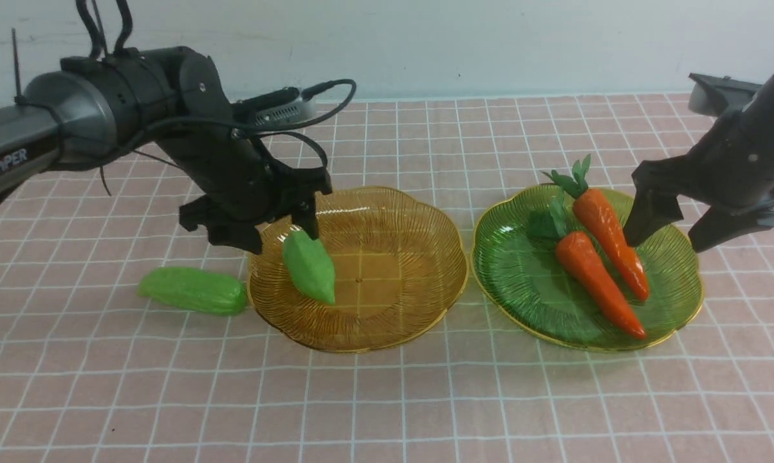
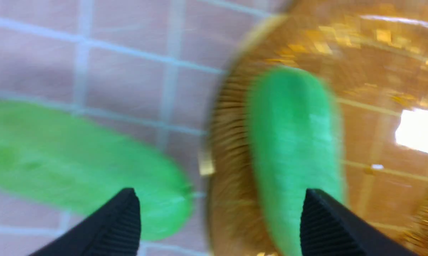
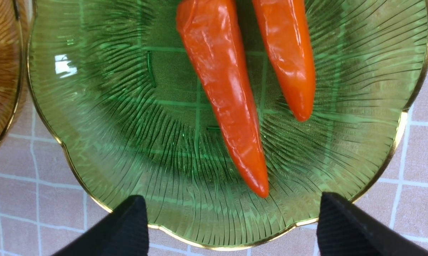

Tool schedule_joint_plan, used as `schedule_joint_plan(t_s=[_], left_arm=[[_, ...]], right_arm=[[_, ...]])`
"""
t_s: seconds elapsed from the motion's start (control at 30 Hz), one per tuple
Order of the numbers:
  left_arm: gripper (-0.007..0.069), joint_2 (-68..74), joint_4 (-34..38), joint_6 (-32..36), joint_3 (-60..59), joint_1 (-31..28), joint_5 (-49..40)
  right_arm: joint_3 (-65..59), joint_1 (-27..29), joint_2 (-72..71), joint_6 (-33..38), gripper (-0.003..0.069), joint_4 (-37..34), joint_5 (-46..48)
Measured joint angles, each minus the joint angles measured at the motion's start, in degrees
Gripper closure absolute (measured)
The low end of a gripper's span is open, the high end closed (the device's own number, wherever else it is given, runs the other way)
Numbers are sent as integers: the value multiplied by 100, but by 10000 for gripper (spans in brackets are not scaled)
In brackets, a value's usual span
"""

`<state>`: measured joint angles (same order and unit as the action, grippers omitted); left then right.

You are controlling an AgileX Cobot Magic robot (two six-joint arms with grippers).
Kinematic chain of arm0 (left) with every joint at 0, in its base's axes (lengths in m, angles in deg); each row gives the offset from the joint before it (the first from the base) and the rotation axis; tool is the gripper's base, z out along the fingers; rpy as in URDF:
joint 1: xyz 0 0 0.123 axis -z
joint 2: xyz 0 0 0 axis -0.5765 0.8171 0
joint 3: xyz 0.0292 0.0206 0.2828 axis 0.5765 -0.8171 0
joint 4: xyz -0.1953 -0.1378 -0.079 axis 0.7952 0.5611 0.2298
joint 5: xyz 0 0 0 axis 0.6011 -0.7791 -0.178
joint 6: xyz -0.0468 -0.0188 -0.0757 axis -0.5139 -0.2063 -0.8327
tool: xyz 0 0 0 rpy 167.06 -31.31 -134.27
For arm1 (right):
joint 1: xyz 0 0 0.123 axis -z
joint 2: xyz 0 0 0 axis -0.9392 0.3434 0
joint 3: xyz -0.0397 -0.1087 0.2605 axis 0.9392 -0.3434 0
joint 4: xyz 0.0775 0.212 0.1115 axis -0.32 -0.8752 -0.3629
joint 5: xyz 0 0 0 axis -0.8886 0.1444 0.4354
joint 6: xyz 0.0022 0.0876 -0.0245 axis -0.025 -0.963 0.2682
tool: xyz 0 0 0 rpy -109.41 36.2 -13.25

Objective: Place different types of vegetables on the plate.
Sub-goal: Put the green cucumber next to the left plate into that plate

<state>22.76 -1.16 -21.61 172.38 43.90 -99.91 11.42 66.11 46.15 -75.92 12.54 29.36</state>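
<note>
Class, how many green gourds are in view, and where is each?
2: first gourd rests in the amber plate; second gourd lies on the checked cloth, left of that plate. None seems hidden.

A pink tablecloth (image 1: 387, 399) with a grid of thin white lines spreads flat and smooth across the whole foreground. Behind its far edge rises a plain, pale bluish-white wall (image 1: 489, 38), evenly lit.

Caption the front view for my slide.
Left end effector open over gourd on amber plate; two carrots on green plate.
</note>
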Motion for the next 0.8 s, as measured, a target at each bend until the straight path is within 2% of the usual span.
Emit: schedule_joint_plan(t_s=[0.2,0.3,0.43,0.6,0.8], left_arm=[[78,0,-686,-1186,0,-299,-409],[78,0,-867,-1951,4,-424,-408],[78,42,-968,-2553,11,-512,-431],[78,254,-938,-3061,11,-536,-541],[78,624,-692,-3227,13,-530,-467]], right_arm=[[0,0,0,2,79,0,0],[0,0,0,18,79,0,0],[0,0,0,18,79,0,0],[0,0,0,18,79,-5,0],[0,0,0,18,79,-10,0]])
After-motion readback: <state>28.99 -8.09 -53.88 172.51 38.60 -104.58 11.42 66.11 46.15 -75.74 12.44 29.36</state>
